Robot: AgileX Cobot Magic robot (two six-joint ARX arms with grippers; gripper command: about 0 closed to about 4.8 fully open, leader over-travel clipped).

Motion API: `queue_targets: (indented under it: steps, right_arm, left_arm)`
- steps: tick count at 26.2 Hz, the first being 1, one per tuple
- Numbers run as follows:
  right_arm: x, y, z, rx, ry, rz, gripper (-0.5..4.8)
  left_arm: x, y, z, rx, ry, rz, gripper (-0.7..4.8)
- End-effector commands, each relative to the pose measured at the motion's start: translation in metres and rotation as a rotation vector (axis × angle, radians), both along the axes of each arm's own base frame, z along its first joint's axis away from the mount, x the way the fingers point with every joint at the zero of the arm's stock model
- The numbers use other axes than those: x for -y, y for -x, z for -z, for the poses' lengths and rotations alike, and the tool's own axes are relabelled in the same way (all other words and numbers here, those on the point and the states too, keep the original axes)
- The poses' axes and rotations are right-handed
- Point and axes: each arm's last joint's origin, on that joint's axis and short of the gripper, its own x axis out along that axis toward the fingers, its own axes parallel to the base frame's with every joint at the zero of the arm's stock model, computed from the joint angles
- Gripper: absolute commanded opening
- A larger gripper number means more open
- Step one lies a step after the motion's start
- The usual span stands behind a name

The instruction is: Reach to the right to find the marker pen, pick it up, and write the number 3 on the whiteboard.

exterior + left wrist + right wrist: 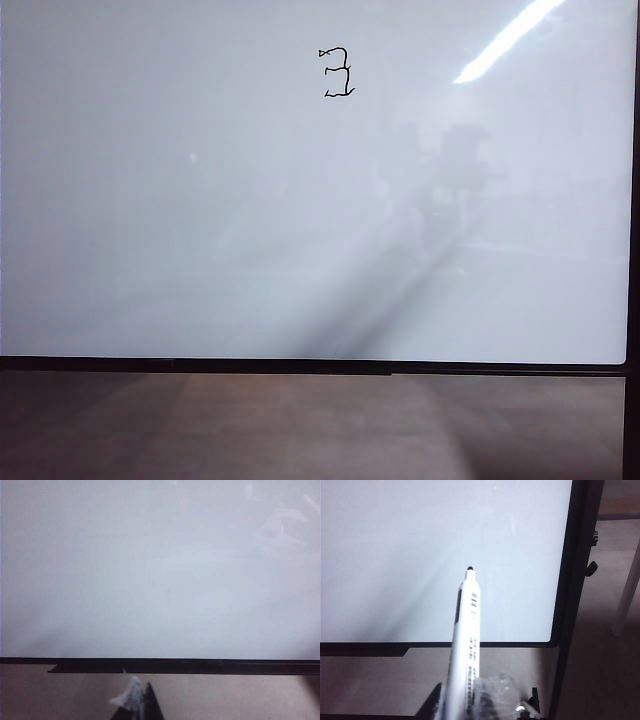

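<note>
Right wrist view: right gripper (470, 707) clamps marker pen (466, 630), tip ahead toward whiteboard (420, 555); number 3 (338, 72) drawn; left gripper (137, 705) state unclear.

The right gripper (470, 707), black with crinkled clear wrap on its fingers, sits at the bottom centre of the frame, closed on a slim white marker pen (465, 645) with printed label and small dark tip. The pen points up over the large glossy white whiteboard (420, 545); its thin black frame runs along the lower and right edges.
</note>
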Motion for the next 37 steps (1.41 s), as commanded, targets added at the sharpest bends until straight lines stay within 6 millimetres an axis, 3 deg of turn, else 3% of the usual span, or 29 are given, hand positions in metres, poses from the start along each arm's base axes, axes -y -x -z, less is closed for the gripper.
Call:
queue_targets:
  steps: [1,8,16,37]
  right_arm:
    - [0.000,0.000,0.000,0.026,0.003,0.009,0.01]
    - [-0.001,0.007,0.016,0.091,0.007,0.019,0.01]
    - [-0.003,0.016,0.034,0.146,0.013,0.174,0.01]
    - [-0.006,0.011,0.065,0.123,0.012,0.122,0.01]
  left_arm:
    - [0.000,0.000,-0.002,0.016,0.001,-0.002,-0.01]
    - [0.000,0.000,-0.002,0.016,0.001,-0.003,-0.01]
    - [0.000,0.000,-0.002,0.016,0.001,-0.003,-0.01]
    - [0.000,0.000,-0.002,0.016,0.000,-0.003,-0.01]
